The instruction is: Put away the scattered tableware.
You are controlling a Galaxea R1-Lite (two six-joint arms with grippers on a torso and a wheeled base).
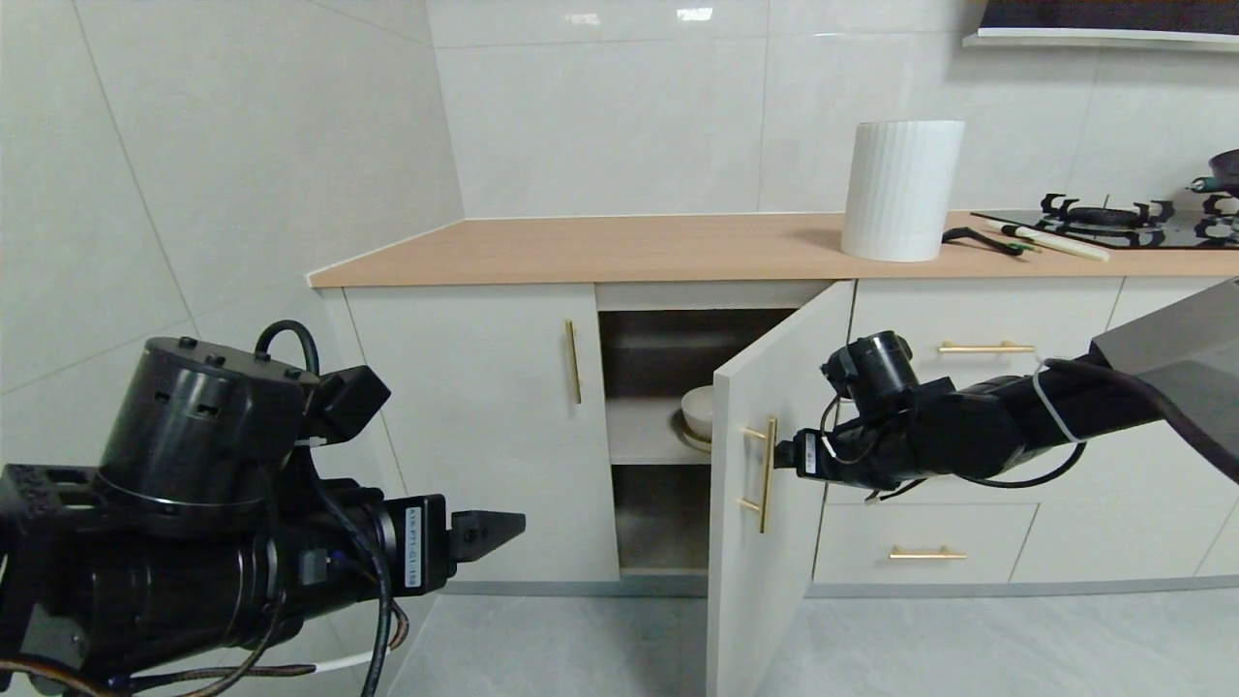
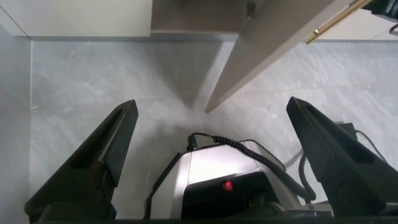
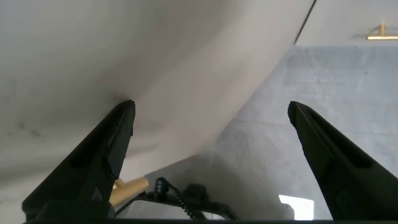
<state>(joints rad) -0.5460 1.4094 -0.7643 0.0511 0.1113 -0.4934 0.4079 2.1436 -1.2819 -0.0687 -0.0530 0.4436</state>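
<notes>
The white cabinet door (image 1: 765, 581) stands ajar. Behind it, on the middle shelf (image 1: 639, 431), a pale ceramic bowl (image 1: 697, 409) sits on what looks like a shallow plate (image 1: 689, 440). Both are probably stiff, glazed, slippery and chippable, best pinched at the rim. Above the door, on the wood-topped bench (image 1: 629, 247), long pale utensils (image 1: 1050, 240) lie just beside a tall white ribbed cylinder (image 1: 900, 189), whose contents are hidden. They look light and thin, likely to roll, so a mid-shaft hold suits them. The right gripper (image 1: 782, 453) is at the door's slim brass bar handle (image 1: 768, 474), jaws wide. The left gripper (image 1: 498, 530) hangs low, well apart from the door on its hinge-opening side, jaws spread wide and holding nothing.
</notes>
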